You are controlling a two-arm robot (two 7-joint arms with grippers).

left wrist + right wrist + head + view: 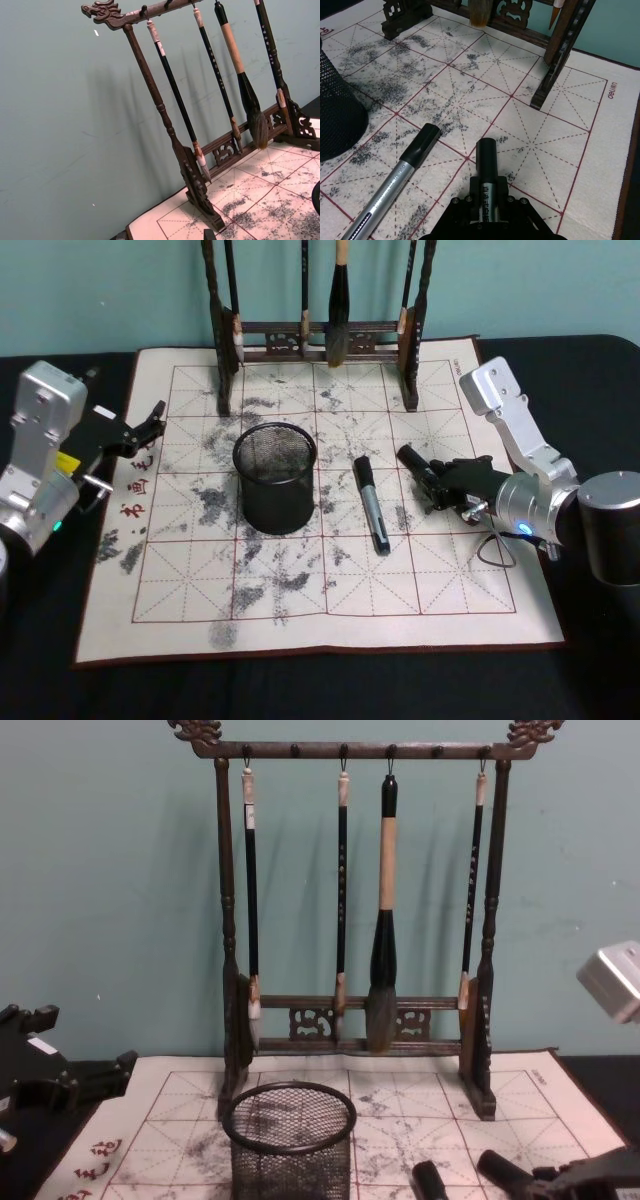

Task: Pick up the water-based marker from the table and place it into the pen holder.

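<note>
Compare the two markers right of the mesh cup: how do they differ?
The loose marker lies flat on the mat, untouched; the held marker is clamped in the right gripper. The loose marker sits nearer the pen holder. Its silver barrel shows in full; the held marker shows mainly its cap. Both have black caps.

My left gripper (pixel 152 428) hangs at left, jaws apart, arm bent; my right gripper (pixel 438 483) sits low at right, jaws clamped on a black marker (pixel 412 462).

Table (pixel 600 680): dark top, white red-gridded mat (pixel 420 590) laid over it, ink-stained. On mat: holder (pixel 275 480) centre-left; marker (pixel 372 505) flat, just right, apart; rack (pixel 320 340) at far edge.
</note>
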